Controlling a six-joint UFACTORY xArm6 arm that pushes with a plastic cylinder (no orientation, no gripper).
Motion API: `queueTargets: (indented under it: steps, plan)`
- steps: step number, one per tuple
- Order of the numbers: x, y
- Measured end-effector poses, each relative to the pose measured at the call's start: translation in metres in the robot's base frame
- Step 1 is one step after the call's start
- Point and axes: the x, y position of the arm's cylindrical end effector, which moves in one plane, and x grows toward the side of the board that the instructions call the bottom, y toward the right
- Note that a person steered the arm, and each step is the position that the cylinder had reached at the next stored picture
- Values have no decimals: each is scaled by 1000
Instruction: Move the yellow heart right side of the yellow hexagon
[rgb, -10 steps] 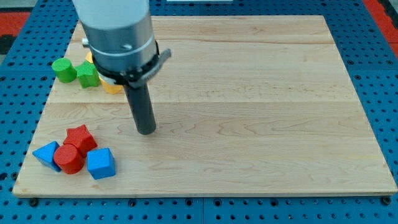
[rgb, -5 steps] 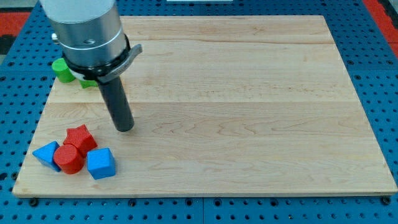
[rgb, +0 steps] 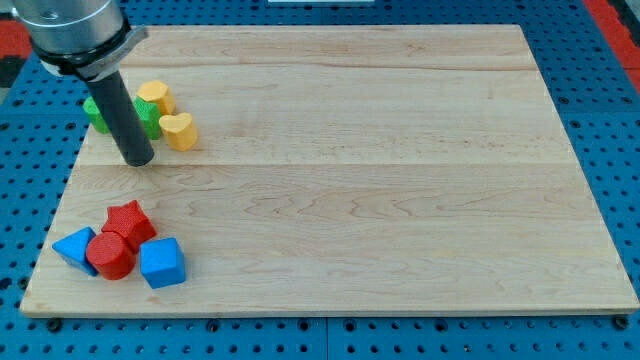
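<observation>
In the camera view, my tip (rgb: 138, 160) rests on the table (rgb: 400, 200) near the view's upper left, just left of and slightly below the yellow heart (rgb: 179, 131), not touching it. There is no claw on this arm, only the rod, so nothing opens or closes. The yellow hexagon (rgb: 153, 96) sits just above and a little left of the heart, beside two green blocks (rgb: 148, 118) partly hidden behind the rod. The heart needs to end level with the hexagon on its right. A good push, I judge, comes from below the heart, driving it toward the view's top and slightly right, slowly, so it does not knock the hexagon. The red and blue blocks (rgb: 120, 245) lie well apart at lower left
</observation>
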Motion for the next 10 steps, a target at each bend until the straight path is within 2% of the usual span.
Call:
queueTargets:
  steps: [1, 2, 4, 6, 8, 9, 10]
  plan:
    - [-19, -10]
    - [-24, 20]
    - [-24, 24]
    - [-33, 88]
    - [-47, 90]
    - [-8, 71]
    - [-9, -6]
